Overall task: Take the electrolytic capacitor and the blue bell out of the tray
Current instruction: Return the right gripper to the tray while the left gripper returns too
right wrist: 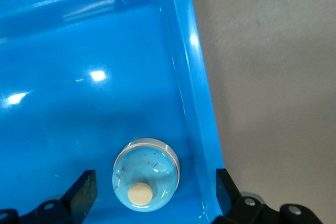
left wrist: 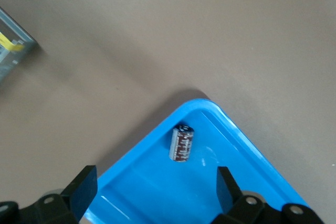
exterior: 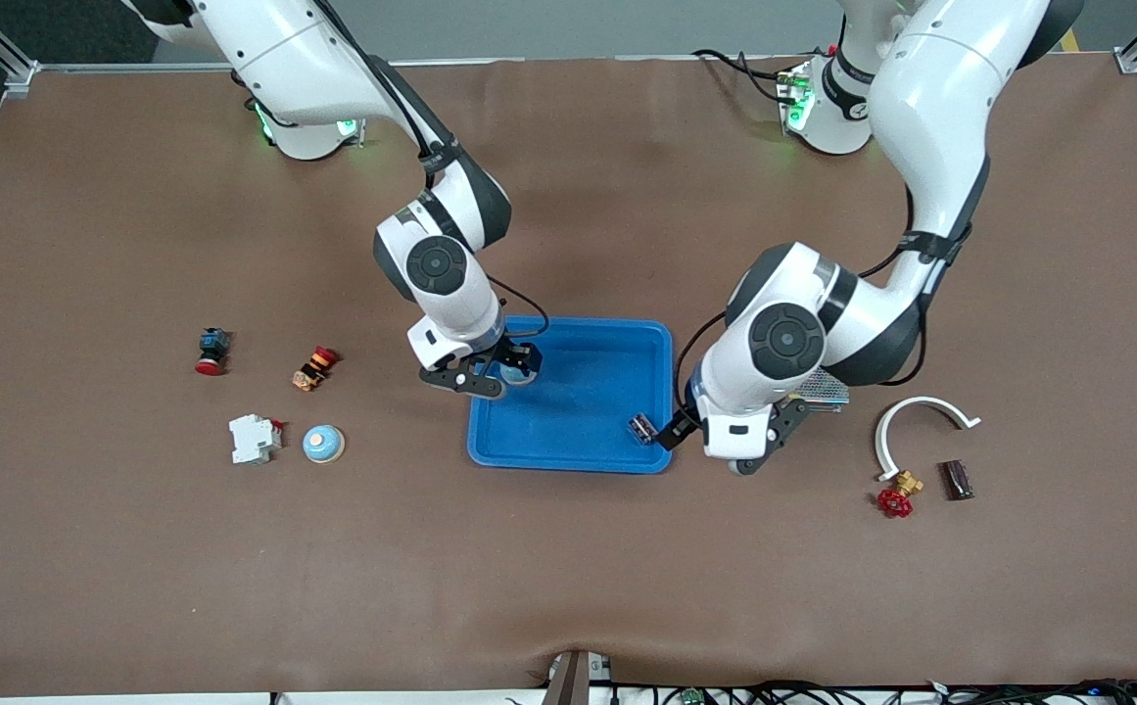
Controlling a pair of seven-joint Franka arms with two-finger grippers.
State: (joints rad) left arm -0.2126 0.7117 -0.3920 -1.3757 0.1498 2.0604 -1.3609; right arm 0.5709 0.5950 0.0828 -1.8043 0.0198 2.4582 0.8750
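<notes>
A glossy blue plastic tray (exterior: pixel 578 431) with rounded corners is being observed at the middle of a matte brown table mat (exterior: pixel 568 587). A small dark cylindrical capacitor (left wrist: pixel 181 143) with a printed sleeve is lying on its side in the tray's corner toward the left arm's end, nearer the front camera. The left gripper (left wrist: pixel 152 187) is being held over that corner with its black fingers spread wide, the capacitor lying free between and ahead of them, untouched. A pale blue domed bell (right wrist: pixel 146 183) with a cream button on top is sitting in the tray beside the wall toward the right arm's end. The right gripper (right wrist: pixel 155 184) is being held over it, fingers spread on either side, clear of the dome. Outside the tray, toward the right arm's end, a second blue bell (exterior: pixel 323 444), a white breaker block (exterior: pixel 254 439), a red-capped push button (exterior: pixel 212 351) and a small orange-and-red switch (exterior: pixel 314 368) are lying. Toward the left arm's end, a white curved bracket (exterior: pixel 916 423), a red-handled brass valve (exterior: pixel 899 495) and another dark capacitor (exterior: pixel 957 480) are noted.
</notes>
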